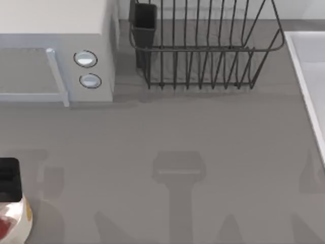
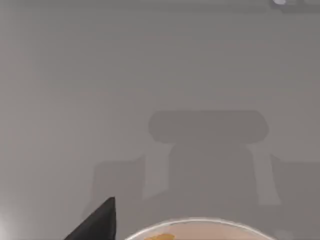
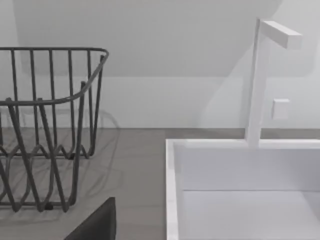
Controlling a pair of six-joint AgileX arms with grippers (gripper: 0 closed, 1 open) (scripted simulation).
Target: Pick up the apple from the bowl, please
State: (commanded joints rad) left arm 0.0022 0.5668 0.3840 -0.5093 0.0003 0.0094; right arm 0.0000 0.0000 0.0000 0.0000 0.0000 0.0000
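Note:
The cream-white bowl (image 1: 19, 217) sits at the table's front left corner, cut off by the top view's edge. Inside it a sliver of the red apple (image 1: 3, 226) shows. The black end of my left arm (image 1: 9, 179) hangs just behind the bowl, partly over its far rim. In the left wrist view the bowl's shiny rim (image 2: 200, 223) curves along the lower edge, with a yellowish mark (image 2: 160, 236) and a dark part of my left gripper (image 2: 99, 224) beside it. A dark part of my right gripper (image 3: 97, 224) shows in the right wrist view, facing the rack and sink.
A white microwave (image 1: 56, 51) stands at the back left. A black wire dish rack (image 1: 203, 46) with a dark cup holder (image 1: 144, 23) stands at the back middle. A white sink (image 1: 310, 76) with a faucet (image 3: 260, 80) lies along the right side.

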